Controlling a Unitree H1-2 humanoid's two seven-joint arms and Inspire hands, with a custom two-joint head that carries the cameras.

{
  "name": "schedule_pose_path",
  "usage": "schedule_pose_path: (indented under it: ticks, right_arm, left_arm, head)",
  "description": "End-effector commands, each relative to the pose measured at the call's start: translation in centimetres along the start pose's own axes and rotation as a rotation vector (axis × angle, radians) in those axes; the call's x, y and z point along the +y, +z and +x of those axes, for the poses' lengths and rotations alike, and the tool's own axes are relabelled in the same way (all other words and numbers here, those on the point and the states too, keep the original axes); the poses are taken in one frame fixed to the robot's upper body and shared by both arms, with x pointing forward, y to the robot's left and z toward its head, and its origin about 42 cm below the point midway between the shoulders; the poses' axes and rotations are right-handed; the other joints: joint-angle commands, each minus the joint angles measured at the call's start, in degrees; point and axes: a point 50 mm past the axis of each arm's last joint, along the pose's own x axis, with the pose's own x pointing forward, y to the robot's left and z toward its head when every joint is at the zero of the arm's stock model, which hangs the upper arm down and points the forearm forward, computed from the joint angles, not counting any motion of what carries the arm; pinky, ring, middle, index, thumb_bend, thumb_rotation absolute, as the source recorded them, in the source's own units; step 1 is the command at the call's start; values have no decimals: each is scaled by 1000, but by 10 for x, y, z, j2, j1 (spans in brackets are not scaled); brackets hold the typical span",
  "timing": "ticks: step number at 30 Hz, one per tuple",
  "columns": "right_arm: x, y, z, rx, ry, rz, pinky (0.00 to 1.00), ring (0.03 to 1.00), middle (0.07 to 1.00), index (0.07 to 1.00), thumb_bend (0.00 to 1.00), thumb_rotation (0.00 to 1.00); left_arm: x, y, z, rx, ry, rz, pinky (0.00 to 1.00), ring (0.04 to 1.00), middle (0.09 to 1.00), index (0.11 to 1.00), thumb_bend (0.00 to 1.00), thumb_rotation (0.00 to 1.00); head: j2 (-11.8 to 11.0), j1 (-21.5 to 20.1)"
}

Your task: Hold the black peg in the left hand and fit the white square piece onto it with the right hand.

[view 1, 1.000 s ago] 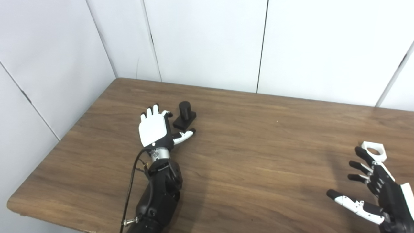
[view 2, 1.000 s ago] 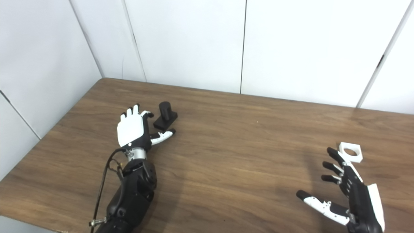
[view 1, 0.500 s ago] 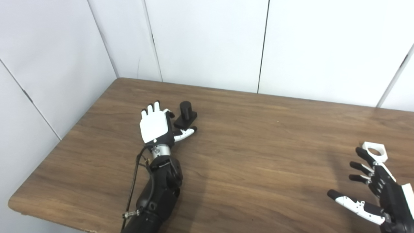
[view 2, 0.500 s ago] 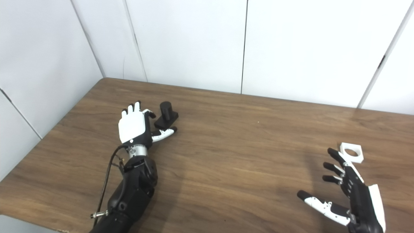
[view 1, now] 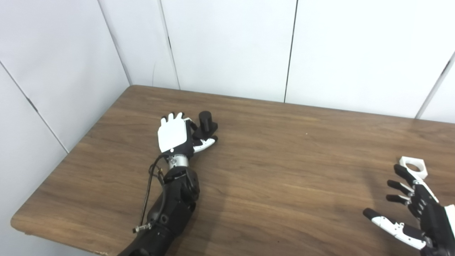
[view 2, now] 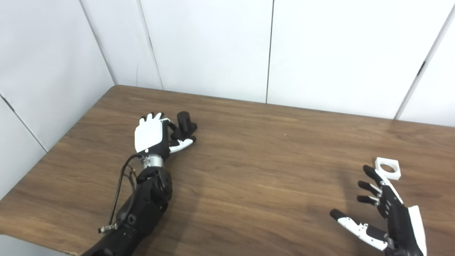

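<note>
Both hands empty: left hand fingers half-curled beside short black cylindrical peg on brown wooden bench, grasp unconfirmed; tipping risk. Right hand fingers spread, near white square holed piece.

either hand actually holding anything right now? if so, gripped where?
Nothing clearly held. Left hand is closing around the black peg's base on the table; grip unconfirmed. Right hand is open, short of the white square piece.

Bright, even overhead light; soft shadows; slightly soft focus.
</note>
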Motion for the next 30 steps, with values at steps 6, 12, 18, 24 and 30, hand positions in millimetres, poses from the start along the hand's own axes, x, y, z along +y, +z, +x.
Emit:
schedule_pose_path:
  ticks: [6, 12, 18, 24, 30]
  right_arm:
    - [-2, 14, 1, -77, -37, 15, 673, 794, 884, 850, 589, 170]
    - [-2, 15, 0, -81, -35, 22, 693, 810, 896, 861, 558, 162]
    - [-3, 15, 1, -86, -44, 22, 692, 796, 884, 849, 549, 156]
    - [-2, 14, 0, -82, -44, 27, 700, 805, 887, 851, 537, 141]
    - [-3, 14, 2, -90, -40, 24, 695, 803, 887, 848, 540, 173]
  left_arm:
    - [12, -15, 20, 0, -63, 59, 996, 952, 897, 584, 690, 440]
    - [17, -20, 23, -29, -124, 55, 987, 950, 890, 578, 694, 425]
    - [23, -25, 27, -48, -267, 51, 1000, 964, 923, 620, 775, 530]
    - [27, -28, 28, -77, -355, 33, 1000, 964, 925, 618, 817, 487]
    - [26, -31, 31, -107, -404, -2, 1000, 966, 930, 606, 808, 502]
  head:
    - [1, 0]
    - [2, -1]
    - [2, 0]
    - [2, -1]
    - [3, -3]
